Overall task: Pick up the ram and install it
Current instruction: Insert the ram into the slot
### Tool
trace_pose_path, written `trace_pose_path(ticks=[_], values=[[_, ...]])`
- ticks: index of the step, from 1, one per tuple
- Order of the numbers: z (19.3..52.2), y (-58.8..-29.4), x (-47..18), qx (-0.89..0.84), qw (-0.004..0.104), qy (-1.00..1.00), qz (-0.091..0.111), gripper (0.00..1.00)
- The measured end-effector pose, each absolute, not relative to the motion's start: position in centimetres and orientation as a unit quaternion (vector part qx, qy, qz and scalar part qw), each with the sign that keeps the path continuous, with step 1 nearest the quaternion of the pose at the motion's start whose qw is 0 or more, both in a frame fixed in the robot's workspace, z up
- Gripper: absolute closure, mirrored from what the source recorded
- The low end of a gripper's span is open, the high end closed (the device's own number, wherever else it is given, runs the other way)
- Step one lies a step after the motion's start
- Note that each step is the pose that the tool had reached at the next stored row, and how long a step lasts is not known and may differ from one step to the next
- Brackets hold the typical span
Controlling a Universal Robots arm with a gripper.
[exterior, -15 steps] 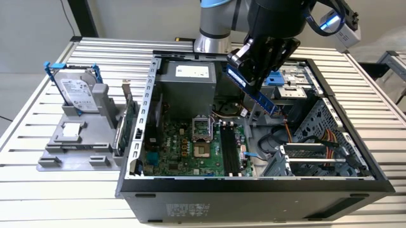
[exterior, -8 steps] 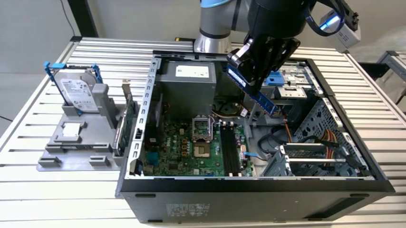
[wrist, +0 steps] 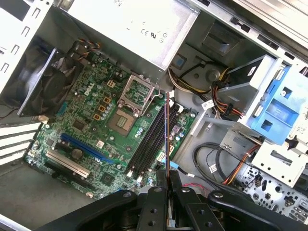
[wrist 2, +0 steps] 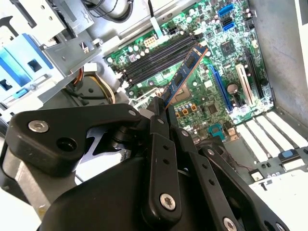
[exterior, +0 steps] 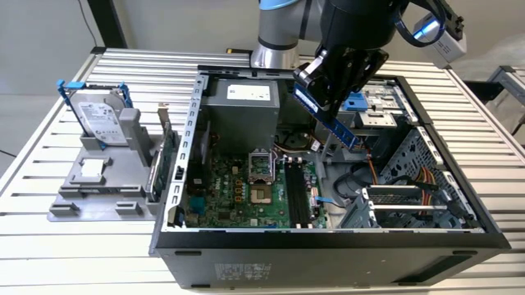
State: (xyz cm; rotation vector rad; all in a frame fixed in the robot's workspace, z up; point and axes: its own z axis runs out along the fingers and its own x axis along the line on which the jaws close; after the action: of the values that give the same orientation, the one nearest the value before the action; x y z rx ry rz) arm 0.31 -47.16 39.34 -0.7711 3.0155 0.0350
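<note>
Ram (exterior: 338,123) hangs pinched in the claw (exterior: 323,92) over the open case (exterior: 328,252) in the exterior view. It is a blue stick slanting down out of the grip, in the air and touching nothing else. Below the claw, a little toward the exterior view's left, lies the green board (exterior: 238,196), its dark slots (exterior: 297,193) running lengthwise to the left of the ram's lower end. Well away from the claw, outside the case on the exterior view's left, a drive (exterior: 100,120) stands upright on a grey stand (exterior: 94,184), with a card (exterior: 157,166) on edge between stand and case. In the second wrist view the claw (wrist 2: 161,108) is clamped near the middle of the ram (wrist 2: 185,72). The stick juts out ahead of it above the slots (wrist 2: 159,57), clear of the board (wrist 2: 211,110). In the first wrist view the ram (wrist: 167,130) shows edge-on, a thin line running straight out from the claw (wrist: 167,179). It sits just beside the slots (wrist: 147,144) at a slight angle and apart from them. A fan (wrist: 48,82) sits beyond the far side of the board (wrist: 96,125).
</note>
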Motion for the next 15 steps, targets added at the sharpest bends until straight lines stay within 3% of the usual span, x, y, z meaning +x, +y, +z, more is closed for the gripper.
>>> trace_pose_path(ticks=[15], values=[[39.34, -47.17, 0.35, -0.244, 0.014, 0.97, 0.011, 1.0]])
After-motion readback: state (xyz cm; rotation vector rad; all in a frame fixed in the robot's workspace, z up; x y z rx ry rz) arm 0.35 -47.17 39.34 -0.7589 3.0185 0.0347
